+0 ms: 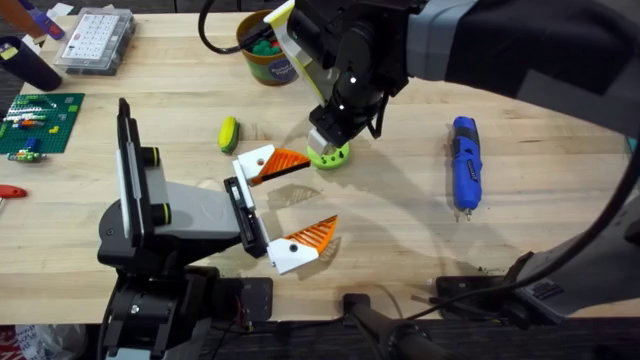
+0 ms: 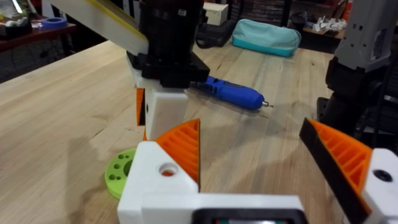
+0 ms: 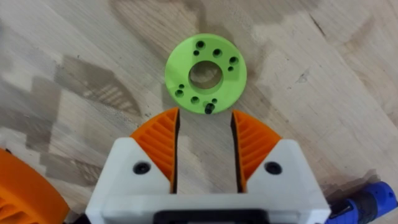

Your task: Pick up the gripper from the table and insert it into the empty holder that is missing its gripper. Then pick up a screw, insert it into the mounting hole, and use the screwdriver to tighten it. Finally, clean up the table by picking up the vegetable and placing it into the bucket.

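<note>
My right gripper (image 1: 328, 140) hangs just over a lime-green disc (image 3: 206, 74) at mid-table, its fingers open around bare wood (image 3: 205, 134). The disc has a centre hole and several small holes; a small dark screw (image 3: 209, 108) sits in one hole by the rim, near my fingertips. My left gripper (image 1: 300, 200) stands wide open beside it, holding nothing (image 2: 267, 162). The blue screwdriver (image 1: 465, 165) lies to the right (image 2: 233, 93). The yellow-green vegetable (image 1: 228, 133) lies left of the disc. At the back stands the orange bucket (image 1: 262, 50). The loose gripper sits in its holder on my left arm, still without its screw.
A clear compartment box (image 1: 95, 40) sits at the back left, with a green baseplate (image 1: 35, 120) holding small parts at the left edge. Bare wood stretches between the disc and the screwdriver, and along the front right.
</note>
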